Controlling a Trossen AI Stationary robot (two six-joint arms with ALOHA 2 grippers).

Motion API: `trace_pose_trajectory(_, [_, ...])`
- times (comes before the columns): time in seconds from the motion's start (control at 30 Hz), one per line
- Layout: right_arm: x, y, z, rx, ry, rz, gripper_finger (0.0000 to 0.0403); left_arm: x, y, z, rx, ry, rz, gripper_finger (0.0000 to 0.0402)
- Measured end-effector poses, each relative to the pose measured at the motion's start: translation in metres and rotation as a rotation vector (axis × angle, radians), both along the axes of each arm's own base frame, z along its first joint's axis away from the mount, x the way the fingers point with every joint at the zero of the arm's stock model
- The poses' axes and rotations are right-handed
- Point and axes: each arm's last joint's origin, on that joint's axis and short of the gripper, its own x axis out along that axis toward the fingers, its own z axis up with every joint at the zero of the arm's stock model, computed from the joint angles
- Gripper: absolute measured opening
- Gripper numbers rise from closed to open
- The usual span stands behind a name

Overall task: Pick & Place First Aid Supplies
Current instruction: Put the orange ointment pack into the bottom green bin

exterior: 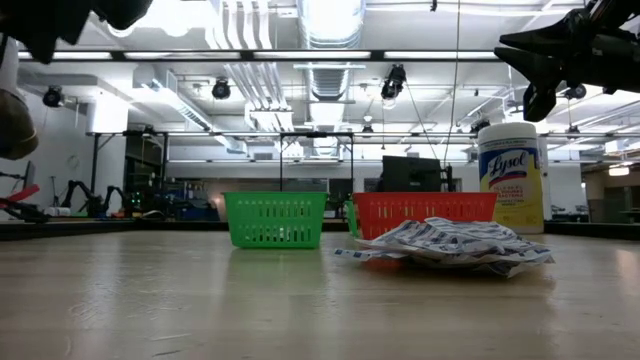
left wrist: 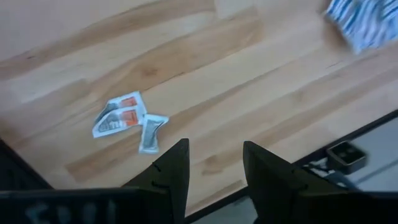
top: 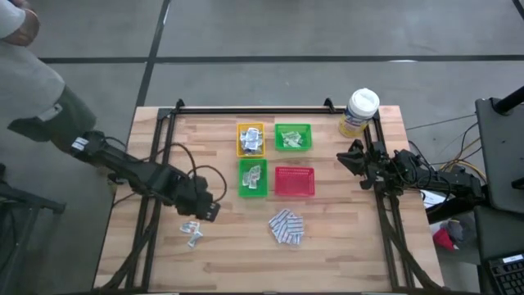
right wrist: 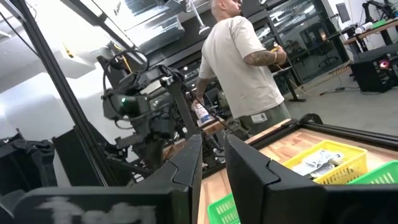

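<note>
Two small white sachets, one printed orange, lie flat on the wooden table near its left front. A heap of blue-and-white pads lies on the table in front of the trays. My left gripper hangs above the table just beyond the sachets, tipped steeply down, open with nothing between its fingers. My right gripper waits raised at the right edge beside the canister, pointing toward the table's left, nearly closed and empty.
Four small trays stand mid-table: yellow, far green, near green and red; three hold packets. A yellow canister with a white lid stands at the far right. A person stands beyond the far left corner.
</note>
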Motion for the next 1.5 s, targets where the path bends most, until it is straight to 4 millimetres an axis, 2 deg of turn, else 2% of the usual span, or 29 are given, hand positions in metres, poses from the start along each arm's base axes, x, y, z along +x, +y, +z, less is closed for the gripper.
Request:
trace_pose_trajectory(0.33, [0.0, 0.0, 0.0, 0.001, 0.0, 0.0, 0.0079, 0.011, -0.031, -0.034, 0.0, 0.167, -0.124, 0.0142])
trace_pose_trajectory(0.7, [0.0, 0.0, 0.0, 0.001, 0.0, 0.0, 0.0075, 0.035, -0.061, -0.094, -0.04, 0.443, -0.198, 0.0142])
trace_pose_trajectory(0.83, [0.0, 0.0, 0.0, 0.004, 0.0, 0.001, 0.0069, 0.039, -0.068, -0.11, -0.034, 0.49, -0.208, 0.0142])
trace_pose_trajectory(1.07, [0.0, 0.0, 0.0, 0.004, -0.001, 0.001, 0.0073, 0.047, -0.072, -0.118, -0.017, 0.435, -0.212, 0.0142])
trace_pose_trajectory(1.5, [0.0, 0.0, 0.0, 0.004, -0.001, 0.001, 0.0075, 0.045, -0.071, -0.127, 0.026, 0.448, -0.206, 0.0142])
